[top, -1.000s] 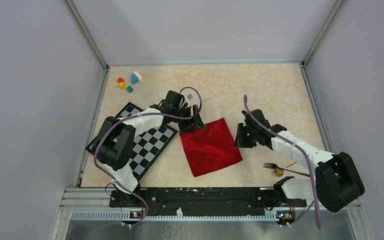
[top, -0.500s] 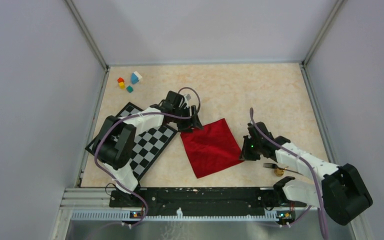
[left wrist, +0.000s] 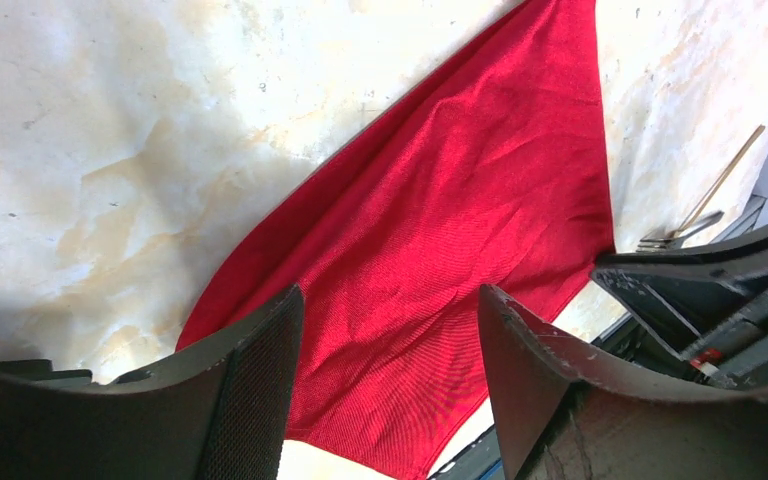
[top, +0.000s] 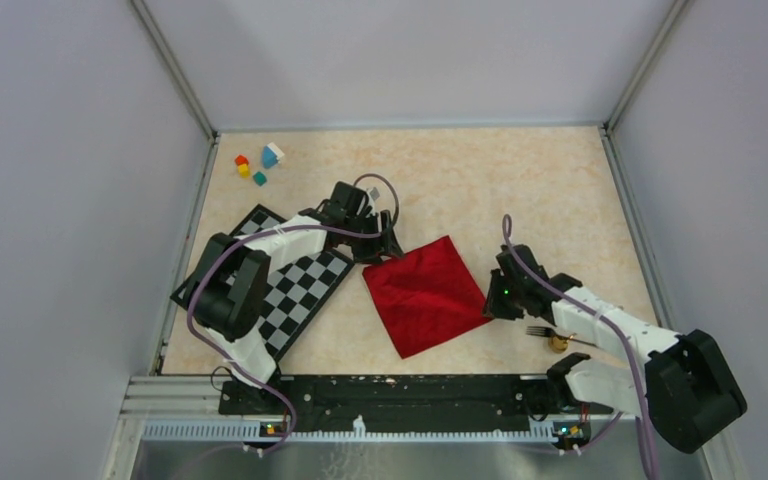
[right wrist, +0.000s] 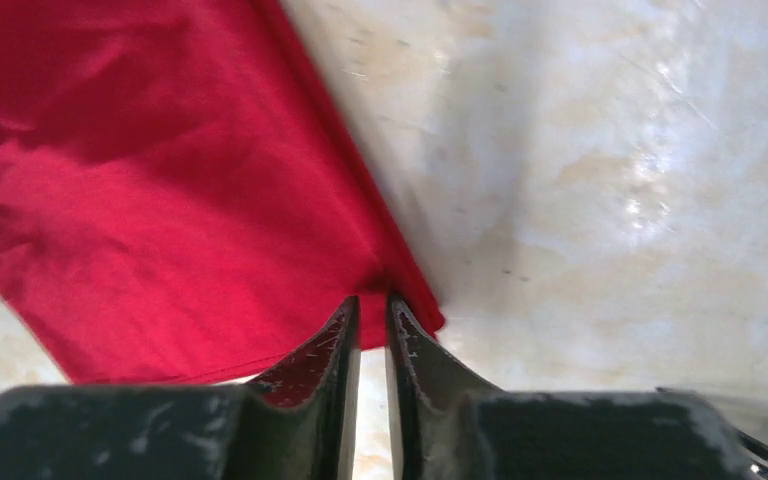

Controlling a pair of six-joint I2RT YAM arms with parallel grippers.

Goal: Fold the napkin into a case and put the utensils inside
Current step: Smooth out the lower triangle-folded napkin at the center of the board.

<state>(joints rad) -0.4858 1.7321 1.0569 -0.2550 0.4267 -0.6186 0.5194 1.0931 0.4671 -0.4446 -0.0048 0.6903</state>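
The red napkin [top: 425, 293] lies flat and unfolded on the table [top: 520, 190]. The left end effector [top: 380, 248] stands with its fingers apart at the far-left corner. The right end effector [top: 492, 300] is at the right corner, near the fork [top: 550, 333] and spoon [top: 560, 344].

The napkin [top: 425, 295] is spread flat near the middle of the table [top: 520, 190], turned so that one corner is pointed to the near edge. The mat [top: 300, 290] is laid to the left of it, close but apart, and is partly covered by the left arm. Some small blocks [top: 258, 162] are grouped behind the mat, in the far left corner. The fork [top: 550, 333] and the spoon [top: 560, 345] are found to the right of the napkin, crossed with each other, under the right arm. The left gripper [top: 380, 250] is placed over the napkin's left corner, and the right gripper [top: 490, 305] is set at its right corner.
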